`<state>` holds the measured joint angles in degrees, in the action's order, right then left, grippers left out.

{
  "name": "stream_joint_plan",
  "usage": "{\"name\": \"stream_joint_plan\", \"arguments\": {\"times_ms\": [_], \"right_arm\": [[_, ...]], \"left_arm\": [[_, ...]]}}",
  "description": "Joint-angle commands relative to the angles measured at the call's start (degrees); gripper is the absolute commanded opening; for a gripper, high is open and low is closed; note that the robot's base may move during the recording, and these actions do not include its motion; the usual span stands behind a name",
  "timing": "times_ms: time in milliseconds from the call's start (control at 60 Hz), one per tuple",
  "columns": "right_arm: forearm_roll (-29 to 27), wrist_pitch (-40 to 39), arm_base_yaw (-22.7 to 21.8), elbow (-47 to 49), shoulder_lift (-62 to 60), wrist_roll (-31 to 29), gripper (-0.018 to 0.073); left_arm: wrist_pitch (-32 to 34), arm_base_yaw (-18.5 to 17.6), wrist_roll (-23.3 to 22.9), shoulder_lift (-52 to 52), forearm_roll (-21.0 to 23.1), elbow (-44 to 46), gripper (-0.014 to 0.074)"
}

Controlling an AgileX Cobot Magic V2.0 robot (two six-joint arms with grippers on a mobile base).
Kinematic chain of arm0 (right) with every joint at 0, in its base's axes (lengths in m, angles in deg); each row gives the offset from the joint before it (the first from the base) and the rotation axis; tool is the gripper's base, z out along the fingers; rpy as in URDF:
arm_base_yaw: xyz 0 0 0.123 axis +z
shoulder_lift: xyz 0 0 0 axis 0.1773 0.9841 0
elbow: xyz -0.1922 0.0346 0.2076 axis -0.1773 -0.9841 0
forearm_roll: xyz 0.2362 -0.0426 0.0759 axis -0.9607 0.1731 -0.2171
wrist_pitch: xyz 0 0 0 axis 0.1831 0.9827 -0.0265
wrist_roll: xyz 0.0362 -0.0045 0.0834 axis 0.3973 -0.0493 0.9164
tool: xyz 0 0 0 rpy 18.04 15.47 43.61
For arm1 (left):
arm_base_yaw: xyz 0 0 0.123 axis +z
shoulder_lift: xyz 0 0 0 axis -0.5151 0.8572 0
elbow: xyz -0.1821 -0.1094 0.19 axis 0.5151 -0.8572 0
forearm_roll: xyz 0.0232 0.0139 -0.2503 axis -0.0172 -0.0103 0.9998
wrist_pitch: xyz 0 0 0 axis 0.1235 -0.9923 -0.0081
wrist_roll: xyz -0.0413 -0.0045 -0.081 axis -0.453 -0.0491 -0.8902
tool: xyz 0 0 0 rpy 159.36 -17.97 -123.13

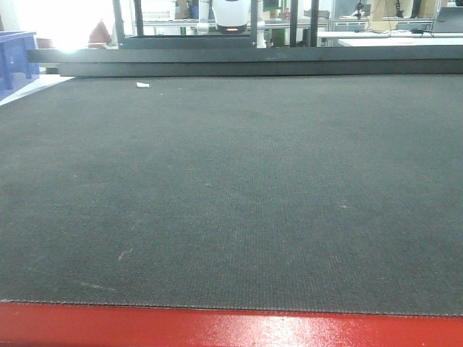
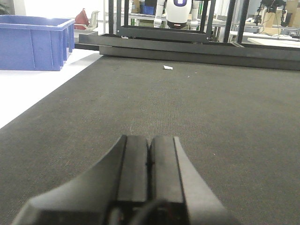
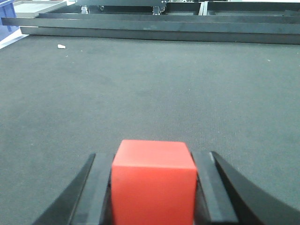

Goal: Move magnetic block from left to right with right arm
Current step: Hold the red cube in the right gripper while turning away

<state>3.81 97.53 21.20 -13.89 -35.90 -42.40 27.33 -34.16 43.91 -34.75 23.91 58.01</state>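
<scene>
Here the right gripper [image 3: 153,161] is clenched on the magnetic block [image 3: 153,187], the red cube wedged between its two dark fingers, well above the dark mat [image 3: 197,89]. The left gripper [image 2: 149,147] has its fingers pressed flat together, also well above the mat. A small white scrap [image 1: 142,84] lies near the mat's far left corner, and a blue bin [image 2: 35,42] stands beyond its left edge.
</scene>
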Motion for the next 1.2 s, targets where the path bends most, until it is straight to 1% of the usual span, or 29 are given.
{"name": "stream_joint_plan", "arguments": {"times_ms": [0, 1183], "right_arm": [[0.40, -4.93, -0.32, 1.43, 1.00, -0.59, 0.0249], [0.40, -4.93, -0.32, 1.43, 1.00, -0.59, 0.0249]], "left_arm": [[5.17, -0.31, -0.25, -0.76, 0.00, -0.59, -0.0116], [5.17, -0.20, -0.25, -0.76, 0.00, -0.59, -0.0116]]}}
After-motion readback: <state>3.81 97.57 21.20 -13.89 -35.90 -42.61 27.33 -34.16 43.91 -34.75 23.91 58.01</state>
